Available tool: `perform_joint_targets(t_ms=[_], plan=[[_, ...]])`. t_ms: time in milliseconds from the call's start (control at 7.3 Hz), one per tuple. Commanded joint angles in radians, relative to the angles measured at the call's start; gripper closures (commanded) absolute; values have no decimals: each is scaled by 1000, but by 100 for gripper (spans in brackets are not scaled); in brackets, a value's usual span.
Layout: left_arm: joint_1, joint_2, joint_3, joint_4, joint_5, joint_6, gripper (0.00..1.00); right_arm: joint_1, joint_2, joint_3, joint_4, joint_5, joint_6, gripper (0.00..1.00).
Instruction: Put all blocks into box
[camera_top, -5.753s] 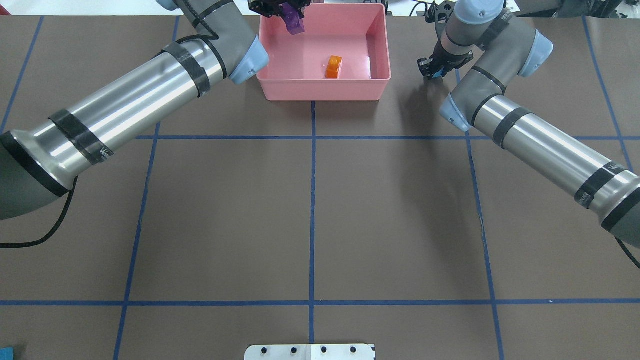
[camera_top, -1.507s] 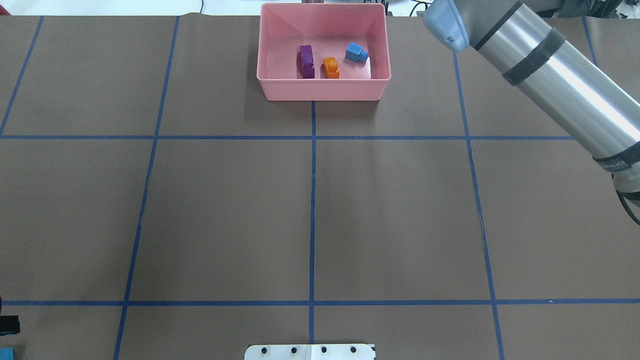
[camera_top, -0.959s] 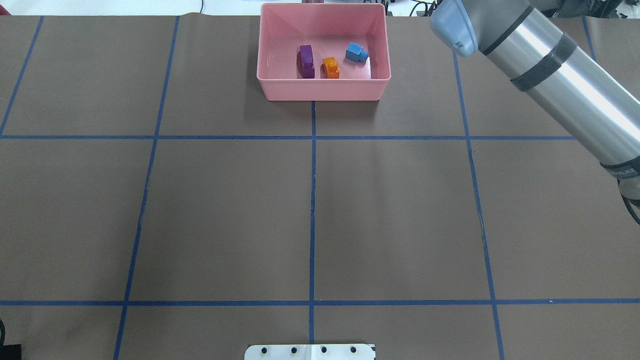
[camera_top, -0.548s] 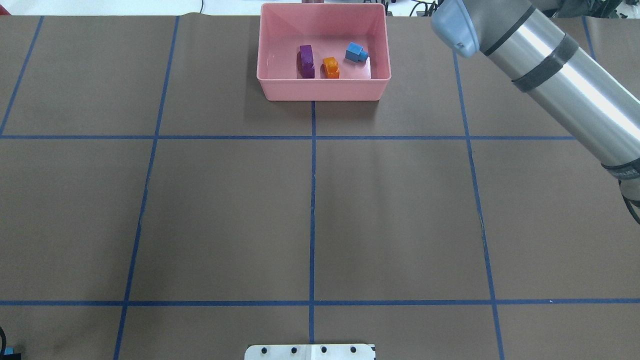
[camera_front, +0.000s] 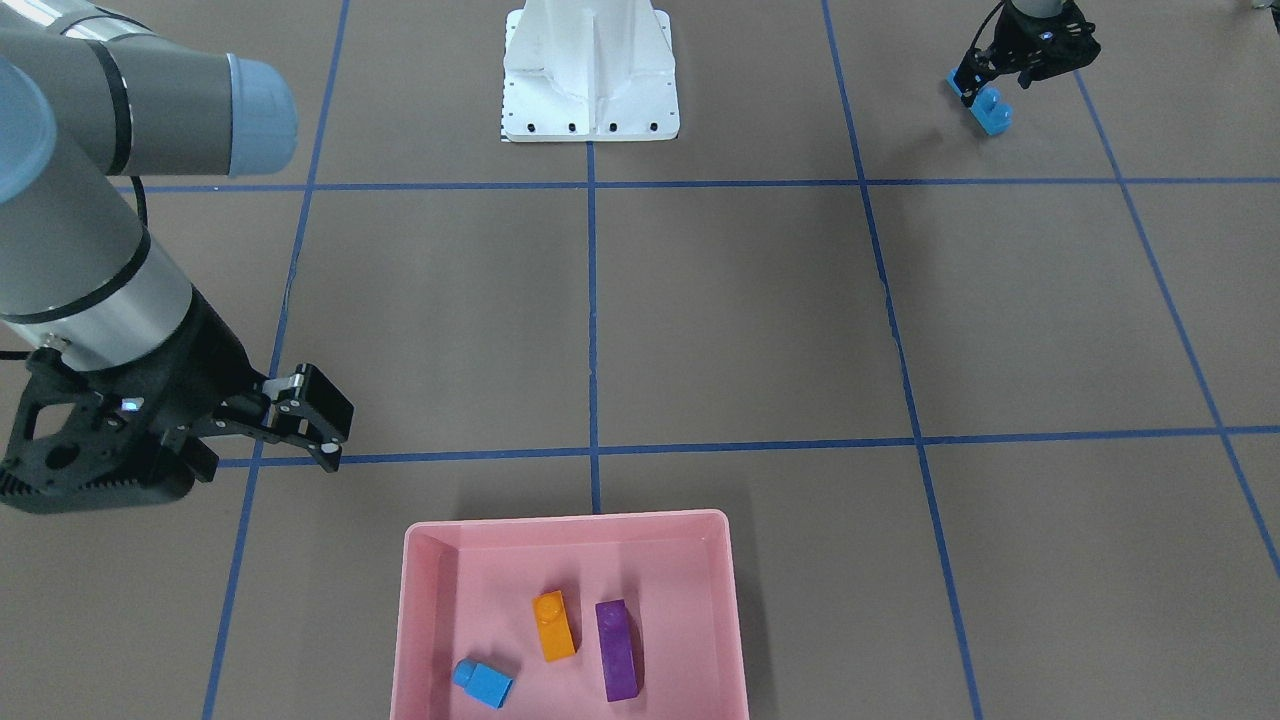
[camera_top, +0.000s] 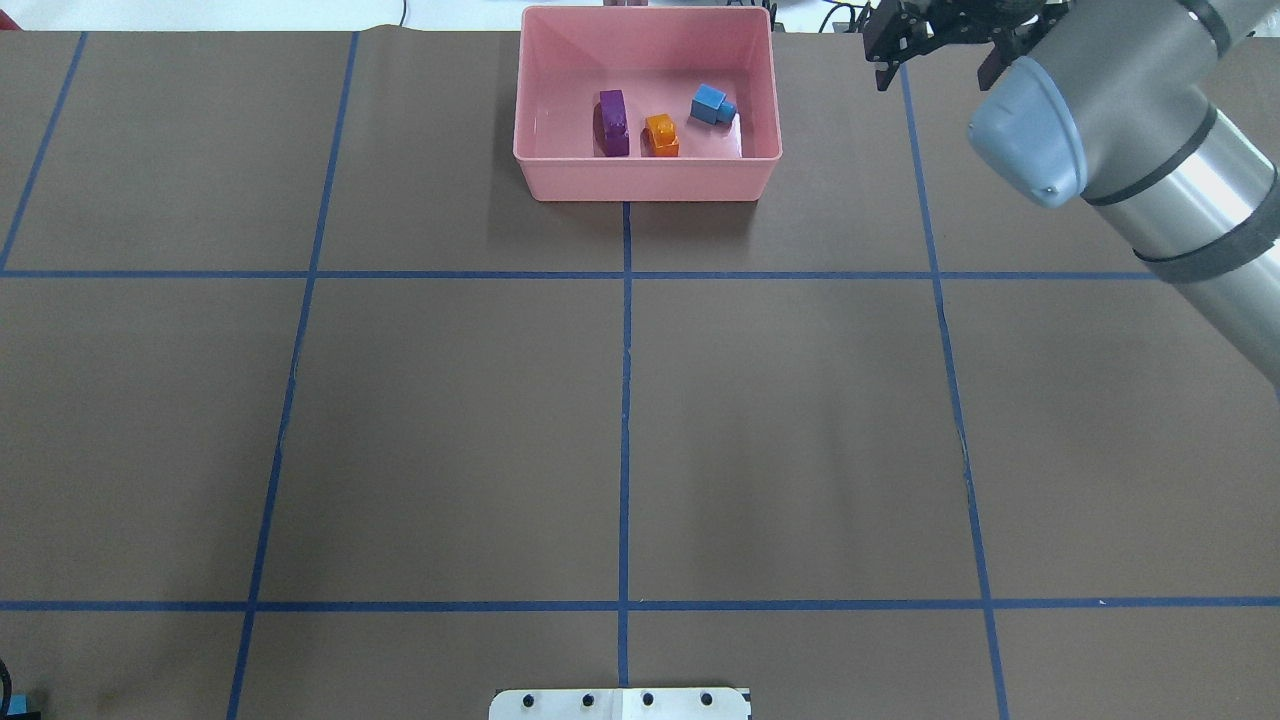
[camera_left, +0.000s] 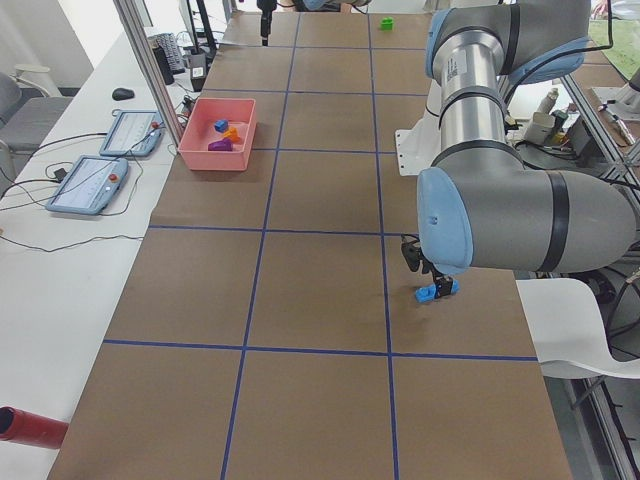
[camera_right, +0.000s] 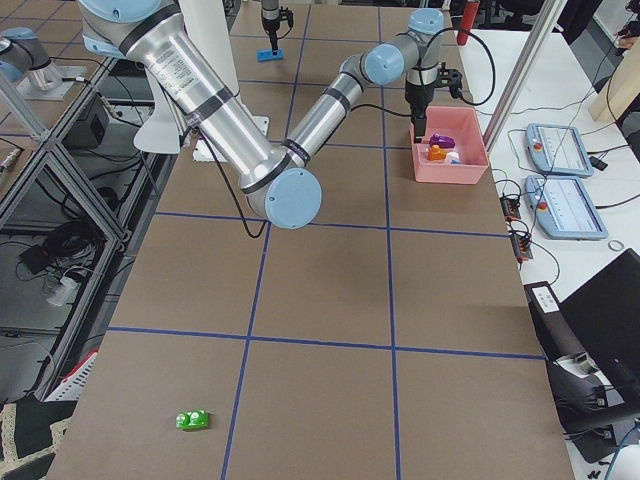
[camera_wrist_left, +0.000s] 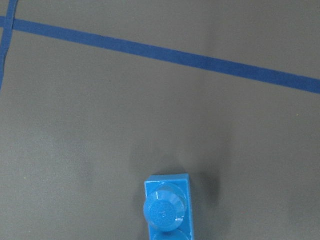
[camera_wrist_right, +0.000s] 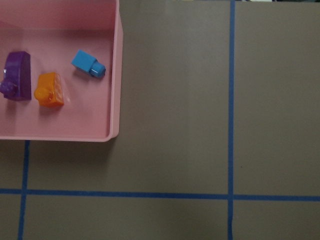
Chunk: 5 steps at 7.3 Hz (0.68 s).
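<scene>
right gripper (camera_top: 932, 70) is wide open, empty, near the pink box (camera_top: 645, 185); left gripper (camera_front: 982, 88) is over the long blue block (camera_wrist_left: 168, 207) (grip? can't tell).

Legible markings: none showing.
No text, number, brand or sign is resolving at reading size in any view. The handheld control panels (camera_left: 88, 186) lying on the side bench (camera_left: 60, 270) are presenting screens and buttons too small to read. The black band (camera_top: 1215, 252) wrapping the arm (camera_top: 1130, 130) is showing no legible print.
</scene>
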Motion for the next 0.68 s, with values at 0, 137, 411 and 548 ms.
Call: perform_joint_targets(t_ms=[0, 137, 411, 548], plan=[[29, -2, 5, 0, 1, -17, 0, -2, -92, 146, -150, -5, -67, 1], [55, -2, 13, 0, 12, -40, 1, -2, -147, 193, -150, -5, -95, 1], [81, -5, 14, 0, 27, -64, 23, 2, -213, 209, -152, -11, -170, 1], [82, -6, 14, 0, 26, -66, 37, 6, -267, 238, -150, -13, -220, 1]])
